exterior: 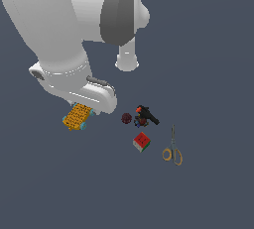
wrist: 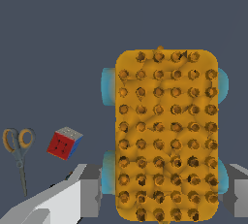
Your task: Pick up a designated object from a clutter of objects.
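The exterior view takes in the whole clutter on the flat dark grey desk (exterior: 208, 49), while the white arm's bulk hides most of the claw (exterior: 85, 109). Only part of the small orange-yellow rectangular toy block with a studded grid top and light blue wheel-like knobs (exterior: 77, 116) shows there, poking out from beneath the claw. Whether the block rests on the desk or is lifted off it cannot be told.

The wrist view gives what the exterior view lacks: the orange-yellow block (wrist: 166, 136) fills the picture, its rounded-corner top covered in rows of dark, raised studs over a crinkled, waxy-looking skin, with smooth light blue knobs bulging from both long sides. The claw (wrist: 164, 194) straddles it, one blocky grey finger (wrist: 89, 194) on each side, close against the knobs at the near end. So the claw stands spread about the block; firm contact cannot be confirmed.

Only the exterior view shows the bumpy dark maroon ball (exterior: 126, 118) and the angular black-and-red tool (exterior: 145, 115) just beside it, both off to one side of the claw. Farther from the claw lie the red-green-white cube with gridded faces (exterior: 142, 142) and the thin grey-bladed scissors with yellow loop handles (exterior: 172, 149). The wrist view also catches the cube (wrist: 64, 143) and scissors (wrist: 18, 152), well apart from the claw's finger.
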Available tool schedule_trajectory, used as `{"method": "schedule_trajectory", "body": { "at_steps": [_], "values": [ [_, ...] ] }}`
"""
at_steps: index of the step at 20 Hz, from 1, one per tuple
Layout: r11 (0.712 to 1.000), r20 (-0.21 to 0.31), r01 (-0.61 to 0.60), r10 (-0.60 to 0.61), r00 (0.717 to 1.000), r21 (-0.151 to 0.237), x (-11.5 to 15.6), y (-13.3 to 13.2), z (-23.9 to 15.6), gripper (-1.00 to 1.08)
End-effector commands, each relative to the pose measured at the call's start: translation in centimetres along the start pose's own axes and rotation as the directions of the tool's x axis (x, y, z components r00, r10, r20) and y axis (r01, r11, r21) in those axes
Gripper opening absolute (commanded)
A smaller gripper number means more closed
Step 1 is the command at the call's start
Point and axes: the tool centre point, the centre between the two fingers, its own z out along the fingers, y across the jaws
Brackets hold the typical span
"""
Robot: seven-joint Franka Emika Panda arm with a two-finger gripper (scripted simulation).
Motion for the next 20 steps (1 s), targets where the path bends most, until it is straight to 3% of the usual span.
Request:
{"method": "schedule_trajectory", "body": {
  "at_steps": [1, 10, 20],
  "values": [
    [1.0, 0.0, 0.0, 0.0, 1.0, 0.0, 1.0, -0.2, -1.3, -1.0],
    [1.0, 0.0, 0.001, 0.0, 1.0, 0.001, 3.7, -0.6, -4.7, -1.0],
    [1.0, 0.0, 0.001, 0.0, 1.0, 0.001, 4.9, -0.8, -6.1, -1.0]
  ]
}}
